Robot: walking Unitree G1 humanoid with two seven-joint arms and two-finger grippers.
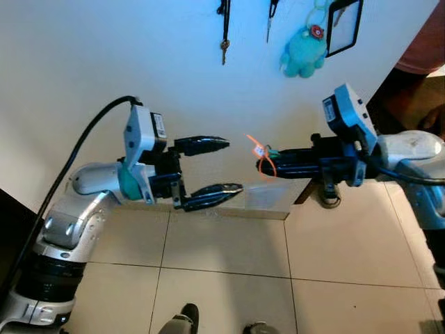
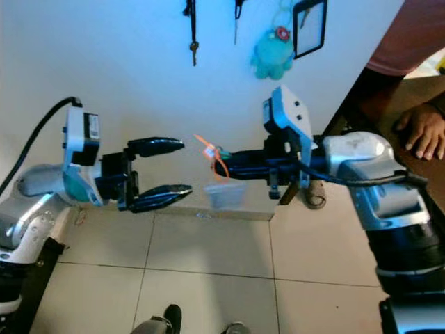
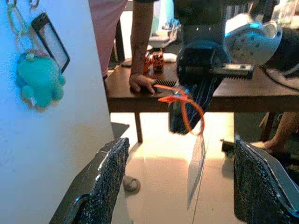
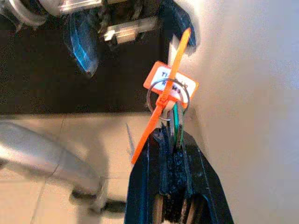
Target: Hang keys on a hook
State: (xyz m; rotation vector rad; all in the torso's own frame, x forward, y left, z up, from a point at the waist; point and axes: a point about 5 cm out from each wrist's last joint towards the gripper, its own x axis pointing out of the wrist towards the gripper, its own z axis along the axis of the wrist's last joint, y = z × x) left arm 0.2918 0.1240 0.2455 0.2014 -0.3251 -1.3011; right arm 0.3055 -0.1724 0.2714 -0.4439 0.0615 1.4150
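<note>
White wall [image 1: 104,56] backs the scene, meeting a floor [image 1: 222,271] of pale tiles. At upper centre of the wall hang a dark strap with a key [image 1: 224,28], a second dark hanging item [image 1: 272,17], a teal plush toy [image 1: 304,52] and a black-framed tag [image 1: 345,26].

Left: the left gripper [image 1: 219,165] is raised in front of the wall, pointing toward the right arm. Its jaws stand wide apart, one finger above the other, with nothing between them.

Centre: the keys [image 1: 260,152] hang in the air between the two grippers, just beyond the left fingertips and clear of them. The bunch comprises a metal ring [image 4: 167,97], an orange label [image 4: 170,84] and an orange cable tie [image 4: 159,109] that loops outward. It is near the wall, well below the hanging items.

Right: the right gripper [image 1: 270,163] reaches leftward, level with the left one. Its jaws are pressed narrow on the keys, the ring and label projecting past the fingertips.

Far right: a person leans at a brown surface [image 3: 252,95], one hand [image 2: 422,131] resting flat on it; small objects [image 3: 154,60] lie farther back on it, too small to identify.
</note>
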